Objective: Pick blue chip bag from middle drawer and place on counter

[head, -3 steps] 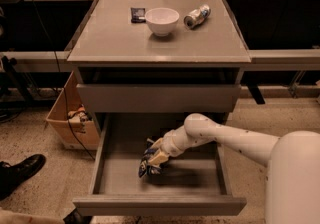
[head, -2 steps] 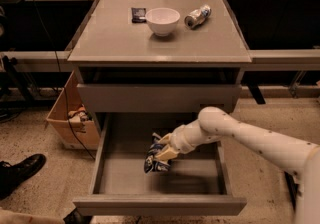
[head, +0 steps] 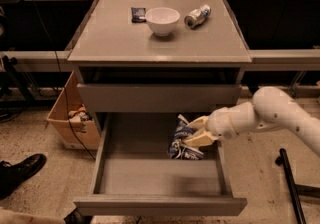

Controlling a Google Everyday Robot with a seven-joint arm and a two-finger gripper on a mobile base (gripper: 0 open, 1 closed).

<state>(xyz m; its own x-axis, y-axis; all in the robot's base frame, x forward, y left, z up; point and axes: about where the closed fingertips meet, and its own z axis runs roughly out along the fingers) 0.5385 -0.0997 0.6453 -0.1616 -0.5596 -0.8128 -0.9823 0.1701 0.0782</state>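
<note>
Navy foil, crumpled and stamped with white block lettering: the blue chip bag (head: 181, 142) tilts over the right half of the open, wide grey metal middle drawer (head: 135, 173), my cream 2-finger gripper (head: 196, 133) clamped on its right edge. By my reading the pick is made and the lift is in hand. Next I must raise the bag clear of the grey upper drawer front (head: 160, 98), then carry it to the flat grey counter (head: 115, 43), setting it on the near part, short of the white bowl (head: 162, 19) and silver can (head: 197, 16).
</note>
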